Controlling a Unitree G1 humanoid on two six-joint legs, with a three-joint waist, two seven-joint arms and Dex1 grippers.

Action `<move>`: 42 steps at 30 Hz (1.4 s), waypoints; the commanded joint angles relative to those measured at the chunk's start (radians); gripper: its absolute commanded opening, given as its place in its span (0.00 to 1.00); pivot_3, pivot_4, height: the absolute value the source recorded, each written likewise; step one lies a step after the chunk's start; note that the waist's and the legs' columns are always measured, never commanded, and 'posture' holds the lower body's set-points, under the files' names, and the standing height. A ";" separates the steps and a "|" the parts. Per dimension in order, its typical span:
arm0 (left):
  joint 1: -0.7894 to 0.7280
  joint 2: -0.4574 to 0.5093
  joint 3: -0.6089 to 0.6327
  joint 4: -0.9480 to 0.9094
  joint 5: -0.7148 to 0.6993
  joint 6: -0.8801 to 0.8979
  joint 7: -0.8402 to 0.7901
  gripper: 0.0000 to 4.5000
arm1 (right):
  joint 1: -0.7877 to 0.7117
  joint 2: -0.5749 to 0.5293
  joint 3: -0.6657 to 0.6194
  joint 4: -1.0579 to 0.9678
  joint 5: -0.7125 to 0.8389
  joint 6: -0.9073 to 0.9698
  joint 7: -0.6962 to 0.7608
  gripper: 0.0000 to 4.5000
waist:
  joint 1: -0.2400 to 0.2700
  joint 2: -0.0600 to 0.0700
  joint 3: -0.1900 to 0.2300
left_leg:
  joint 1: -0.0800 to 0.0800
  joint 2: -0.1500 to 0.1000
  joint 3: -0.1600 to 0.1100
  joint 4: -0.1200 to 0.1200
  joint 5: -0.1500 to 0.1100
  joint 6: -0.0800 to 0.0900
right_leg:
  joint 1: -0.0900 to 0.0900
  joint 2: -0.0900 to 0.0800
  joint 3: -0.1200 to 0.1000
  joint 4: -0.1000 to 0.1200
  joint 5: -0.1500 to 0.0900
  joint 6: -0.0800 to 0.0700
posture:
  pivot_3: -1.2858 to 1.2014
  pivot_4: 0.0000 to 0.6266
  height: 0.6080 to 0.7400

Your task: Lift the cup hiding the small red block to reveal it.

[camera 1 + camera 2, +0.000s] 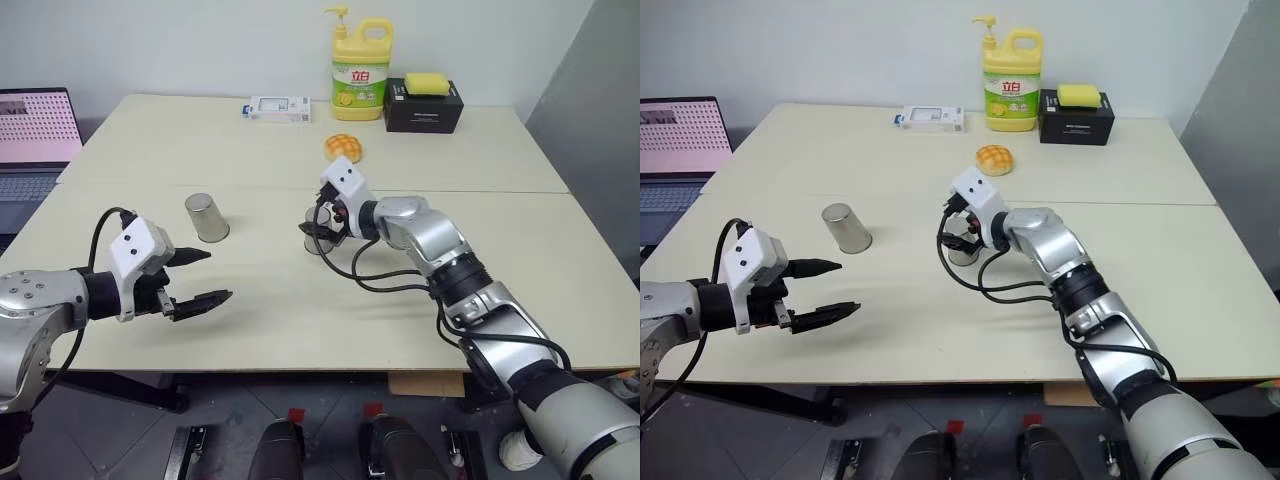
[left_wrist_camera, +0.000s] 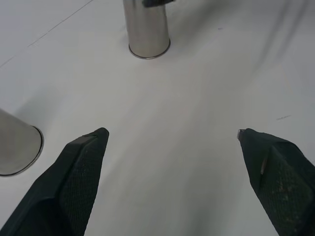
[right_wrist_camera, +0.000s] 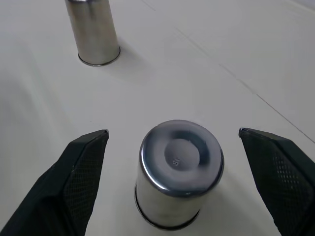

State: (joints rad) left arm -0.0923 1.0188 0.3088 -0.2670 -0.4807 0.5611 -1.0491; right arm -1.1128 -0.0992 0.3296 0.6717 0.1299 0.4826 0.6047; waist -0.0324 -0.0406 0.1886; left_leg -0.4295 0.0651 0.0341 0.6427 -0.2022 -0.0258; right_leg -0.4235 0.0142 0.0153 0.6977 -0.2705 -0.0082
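Observation:
Two shiny steel cups stand upside down on the cream table. One cup [image 1: 207, 217] is on the left, the other cup [image 3: 179, 172] near the middle. My right gripper [image 3: 173, 131] is open, its fingers on either side of the middle cup, just above its upturned base and apart from it. My left gripper [image 1: 220, 274] hovers open and empty near the table's front edge, in front of the left cup [image 2: 15, 145]. The small red block is hidden, and I cannot tell which cup covers it.
An orange-yellow bun [image 1: 343, 147] lies behind the middle cup. At the back stand a yellow soap bottle [image 1: 361, 70], a black box [image 1: 423, 107] with a yellow sponge on it, and a white flat box [image 1: 279, 108]. A laptop [image 1: 35, 140] sits at the far left.

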 commanded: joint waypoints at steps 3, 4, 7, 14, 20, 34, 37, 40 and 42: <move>-0.006 -0.003 0.029 -0.045 -0.022 0.000 0.012 0.99 | -0.055 0.050 -0.044 0.156 -0.040 -0.086 0.014 1.00 | 0.001 0.000 0.000 | 0.000 0.000 0.000 0.000 0.000 0.000 | 0.000 0.000 0.000 0.000 0.000 0.000 | 0.52 0.24 1.00; -0.006 -0.003 0.029 -0.047 -0.024 -0.001 0.012 1.00 | -0.058 0.056 -0.049 0.174 -0.044 -0.095 0.016 0.96 | 0.001 0.000 0.000 | 0.000 0.000 -0.001 0.000 0.000 0.000 | 0.000 0.000 0.000 0.000 0.000 0.000 | 0.52 0.24 1.00; -0.005 -0.002 0.030 -0.053 -0.027 -0.003 0.015 1.00 | -0.065 0.068 -0.066 0.204 -0.054 -0.113 0.013 0.82 | 0.000 0.000 0.000 | 0.000 0.001 0.000 0.000 0.000 0.000 | 0.000 0.000 0.001 0.000 0.000 0.000 | 0.52 0.24 1.00; -0.013 0.002 0.019 -0.046 -0.021 -0.011 0.014 1.00 | -0.057 0.080 -0.083 0.155 -0.067 -0.108 0.028 0.59 | 0.000 0.000 0.000 | 0.000 0.000 -0.001 0.000 0.000 0.000 | 0.000 0.000 0.000 0.000 0.000 0.000 | 0.52 0.24 1.00; -0.033 0.001 0.002 -0.037 -0.017 -0.015 0.012 1.00 | 0.000 0.019 -0.114 -0.127 -0.033 0.018 0.069 0.59 | 0.003 0.001 0.000 | 0.000 0.001 -0.002 -0.001 0.000 0.000 | 0.000 0.000 0.000 0.000 0.000 0.000 | 0.52 0.24 1.00; -0.096 -0.002 -0.057 0.012 0.006 -0.044 -0.001 1.00 | 0.198 -0.116 -0.115 -0.403 -0.043 0.223 0.035 0.59 | -0.004 0.001 0.000 | -0.001 -0.001 -0.001 0.000 0.000 0.000 | -0.001 0.002 0.000 0.000 0.000 0.000 | 0.52 0.24 1.00; -0.102 -0.002 -0.063 0.014 0.007 -0.047 0.000 1.00 | 0.188 -0.099 -0.116 -0.343 -0.055 0.201 0.006 0.59 | -0.004 0.001 0.000 | 0.000 -0.001 -0.001 -0.001 0.000 0.000 | -0.001 0.003 -0.001 0.000 0.000 -0.001 | 0.52 0.24 1.00; -0.104 -0.003 -0.065 0.014 0.007 -0.048 0.000 1.00 | 0.175 -0.090 -0.113 -0.281 -0.071 0.173 -0.013 0.67 | -0.002 0.001 0.000 | -0.001 -0.001 0.000 -0.001 0.000 0.000 | -0.001 0.003 -0.001 0.000 0.000 -0.001 | 0.52 0.24 1.00; -0.103 -0.004 -0.064 0.011 0.006 -0.047 0.000 1.00 | 0.166 -0.086 -0.117 -0.255 -0.078 0.162 -0.020 0.79 | -0.001 0.001 0.000 | -0.001 0.000 0.000 -0.001 0.000 0.000 | -0.001 0.002 0.000 0.000 0.000 -0.001 | 0.52 0.24 1.00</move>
State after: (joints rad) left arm -0.1801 1.0143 0.2361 -0.2413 -0.4737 0.5318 -1.0452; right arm -0.9038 -0.1877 0.2223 0.4186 0.0596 0.6764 0.5967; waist -0.0330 -0.0399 0.1891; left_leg -0.4304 0.0646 0.0337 0.6416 -0.2022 -0.0258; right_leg -0.4246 0.0159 0.0156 0.6976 -0.2708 -0.0092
